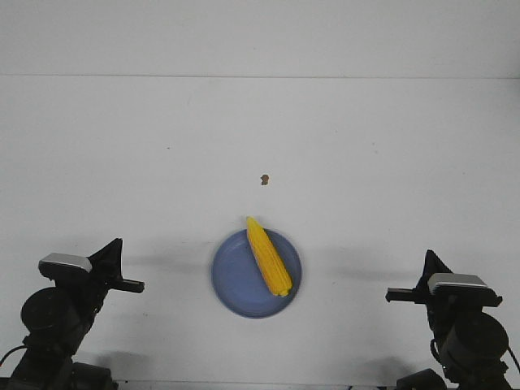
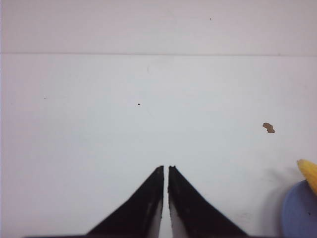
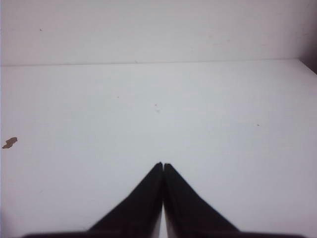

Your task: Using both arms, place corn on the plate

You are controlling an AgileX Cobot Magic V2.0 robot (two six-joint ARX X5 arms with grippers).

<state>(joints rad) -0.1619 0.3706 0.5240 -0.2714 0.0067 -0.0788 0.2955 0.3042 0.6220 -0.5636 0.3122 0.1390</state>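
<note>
Lying diagonally across a blue plate (image 1: 236, 280) at table centre, the corn (image 1: 268, 256) rests w/ its pointed tip just over the far rim and its blunt end toward the near-right edge. Long axis runs far-left to near-right in the front view, most of the cob on the plate's right half.

Both arms sit low at the near corners, well apart from the plate. Left gripper (image 2: 166, 168) is empty, fingers drawn nearly together w/ only a thin slit between the tips; right gripper (image 3: 163, 164) is empty too, tips pressed together. Neither touches anything.

Corn lies to the inside of each arm: rightward from the left one, leftward from the right one. Left wrist cam catches only the cob's tip and a sliver of plate at its frame edge; right wrist cam shows neither, just bare table (image 3: 198, 114) and a small brown speck (image 1: 264, 179), which sits beyond the plate, clear of it.

Judging by position, the task looks done or nearly so: cob on plate, both arms clear. Were a nudge needed, the right arm appears slightly nearer the blunt end, the left nearer the tip.
</note>
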